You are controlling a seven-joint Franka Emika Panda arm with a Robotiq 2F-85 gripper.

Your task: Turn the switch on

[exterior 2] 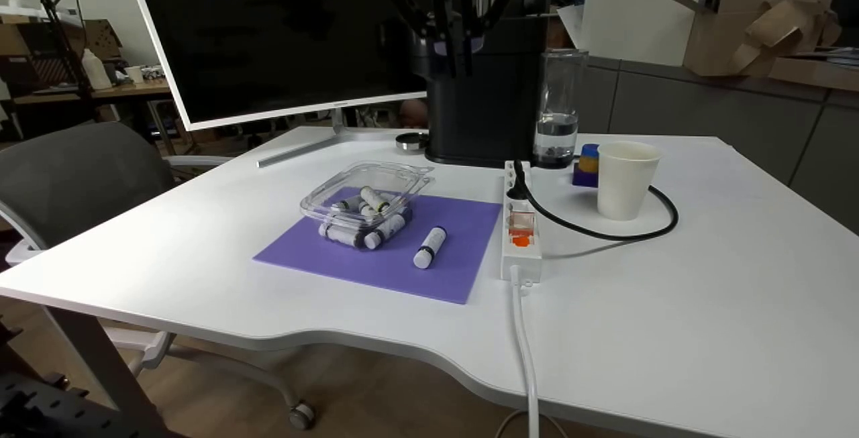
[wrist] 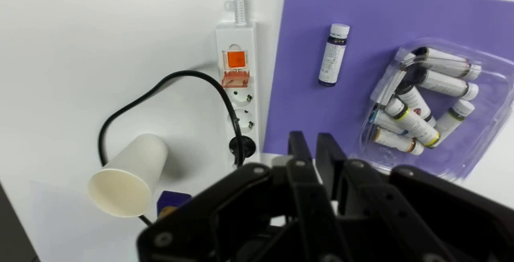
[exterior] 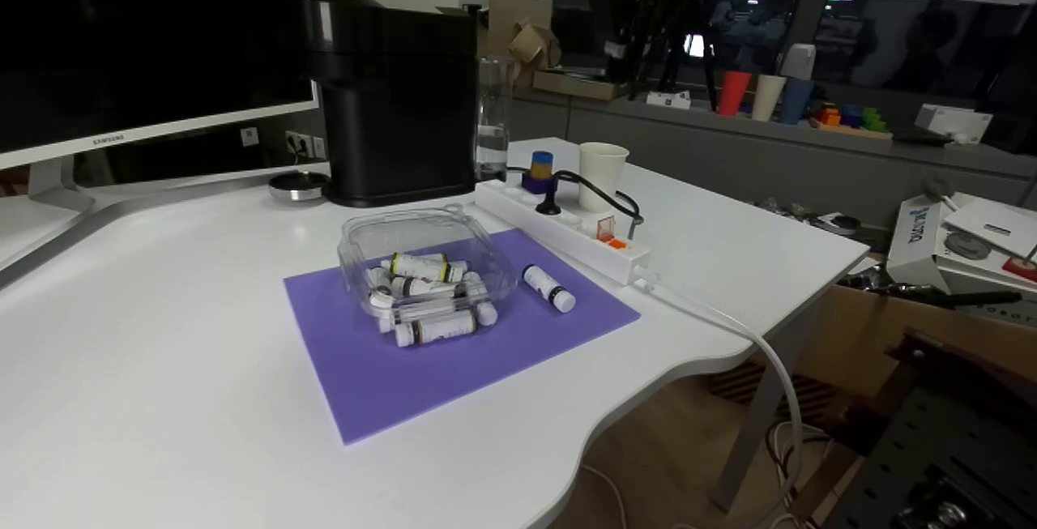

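Note:
The switch is a small orange rocker (exterior: 617, 244) (exterior 2: 521, 241) (wrist: 236, 59) near the cable end of a long white power strip (exterior: 518, 209) (exterior 2: 513, 267) (wrist: 245, 37). A clear reddish flip cover (exterior: 605, 228) (exterior 2: 521, 222) (wrist: 235, 79) stands raised beside it, uncovering the switch. I cannot tell whether the switch is on or off. My gripper (exterior 2: 459, 70) (wrist: 312, 137) points down, high above the table, apart from the strip. Its fingers have a narrow gap with nothing between them. In the wrist view the switch lies up and left of the fingertips.
A black plug (wrist: 242, 146) with a looping black cable sits in the strip. A white cup (exterior 2: 624, 180) stands beside it. A purple mat (exterior 2: 376, 270) holds a clear box (exterior 2: 362, 176) of small bottles and one loose bottle (exterior 2: 430, 247). A black machine (exterior: 401, 108) stands behind.

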